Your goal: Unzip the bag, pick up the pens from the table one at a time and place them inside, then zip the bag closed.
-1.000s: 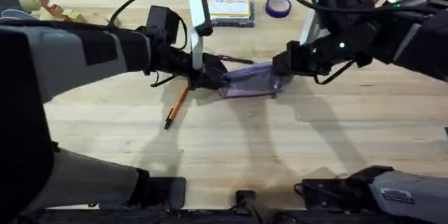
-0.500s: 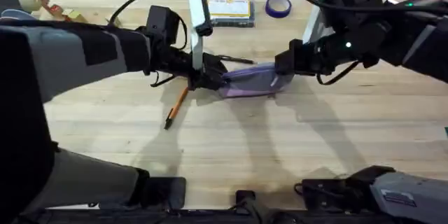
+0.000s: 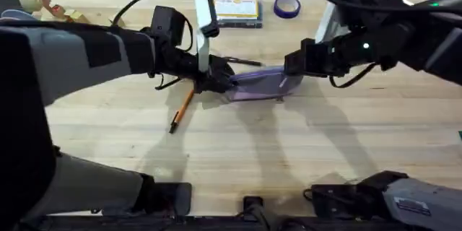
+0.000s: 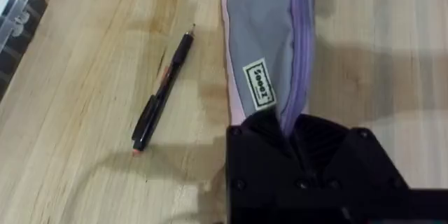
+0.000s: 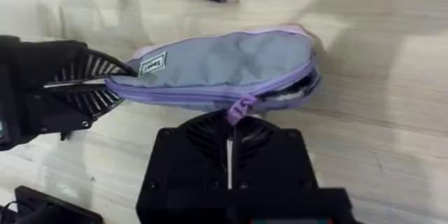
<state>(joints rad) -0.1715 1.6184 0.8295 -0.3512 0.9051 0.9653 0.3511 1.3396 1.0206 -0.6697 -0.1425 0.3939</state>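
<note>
The left arm is stretched from the lower left across the bench (image 3: pixel 238 144) toward its middle, and the left end effector (image 3: pixel 219 79) is seen clamped on the left end of the bag (image 3: pixel 258 84); in the left wrist view the black fingers (image 4: pixel 260 134) are closed over the bag's end next to its small label. The right arm is reached in from the upper right, its forearm held roughly level, and the right end effector (image 3: pixel 294 65) is placed at the bag's right end. In the right wrist view the purple zipper pull (image 5: pixel 239 106) is gripped between the right fingers, which are nearly together, and the zipper is seen opened at that end of the bag while the rest is shut. The bag is laid lengthwise at bench centre, stretched between the two end effectors. The orange pen (image 3: pixel 182 110) is laid diagonally on the bench just left of and below the bag's left end, untouched. The black pen (image 3: pixel 244 61) is laid just behind the bag, apart from it. Compared with a second ago, the right arm has been shifted slightly to the right and up, and the bag is drawn a little tauter; the left arm and both pens are unchanged.
</note>
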